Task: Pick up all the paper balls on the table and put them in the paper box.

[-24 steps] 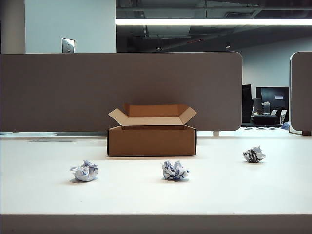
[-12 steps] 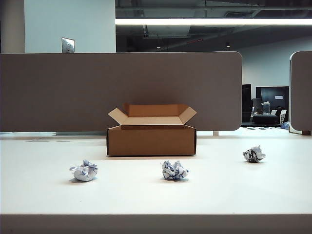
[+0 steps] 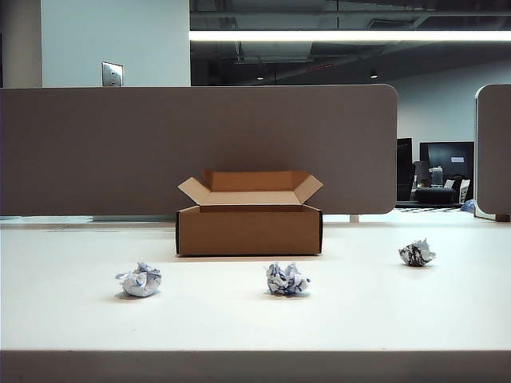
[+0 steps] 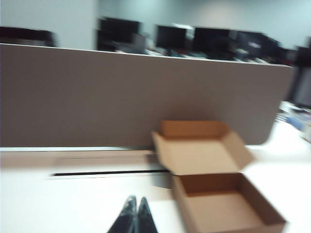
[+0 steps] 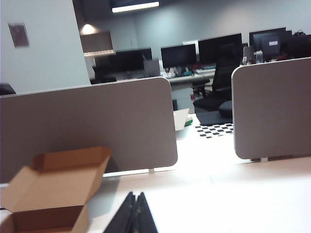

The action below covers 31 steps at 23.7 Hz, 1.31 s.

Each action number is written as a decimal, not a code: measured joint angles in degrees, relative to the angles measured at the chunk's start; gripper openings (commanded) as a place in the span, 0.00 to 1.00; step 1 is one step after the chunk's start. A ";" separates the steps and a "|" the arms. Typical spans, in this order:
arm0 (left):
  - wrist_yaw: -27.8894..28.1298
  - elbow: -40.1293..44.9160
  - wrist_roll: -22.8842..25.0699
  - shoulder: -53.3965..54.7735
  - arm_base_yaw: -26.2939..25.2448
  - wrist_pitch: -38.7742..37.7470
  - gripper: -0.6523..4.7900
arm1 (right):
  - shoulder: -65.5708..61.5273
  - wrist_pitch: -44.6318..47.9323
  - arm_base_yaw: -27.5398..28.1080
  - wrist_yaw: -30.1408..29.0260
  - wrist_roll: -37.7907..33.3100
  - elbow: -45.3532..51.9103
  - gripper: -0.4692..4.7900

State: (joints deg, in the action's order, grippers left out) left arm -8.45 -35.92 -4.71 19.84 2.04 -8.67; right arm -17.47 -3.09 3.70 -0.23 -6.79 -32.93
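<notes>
Nearest on the table (image 3: 72, 319) lie three paper balls: one at seven o'clock (image 3: 140, 281), one at six o'clock (image 3: 286, 280), one farther at four o'clock (image 3: 416, 253). Behind them, at centre, the paper box (image 3: 248, 230) stands open and empty before the partition panel (image 3: 200, 136). The left gripper (image 4: 133, 209) and right gripper (image 5: 135, 206) are closed tight, holding nothing, above the tabletop.

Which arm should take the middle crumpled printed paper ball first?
Hard to call. Both the left gripper and right gripper are shut and empty, outside the exterior view. The middle crumpled printed paper ball lies centred before the brown cardboard box.
</notes>
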 measured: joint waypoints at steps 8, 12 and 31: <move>-15.58 -9.94 -0.07 27.26 4.85 -1.38 0.11 | -27.17 -8.79 -3.87 -0.04 2.93 -13.84 0.08; -15.69 -10.10 0.85 32.76 8.79 -2.43 0.11 | -37.18 -11.56 -6.49 -2.91 5.62 -16.11 0.08; -6.47 -10.29 14.86 56.17 23.76 -14.49 0.66 | -68.32 -6.78 -10.69 -2.99 9.84 -20.50 0.80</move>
State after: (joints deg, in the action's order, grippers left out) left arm -14.92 -46.22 10.15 76.01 25.80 -23.16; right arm -85.80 -9.87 -6.98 -3.22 3.05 -53.43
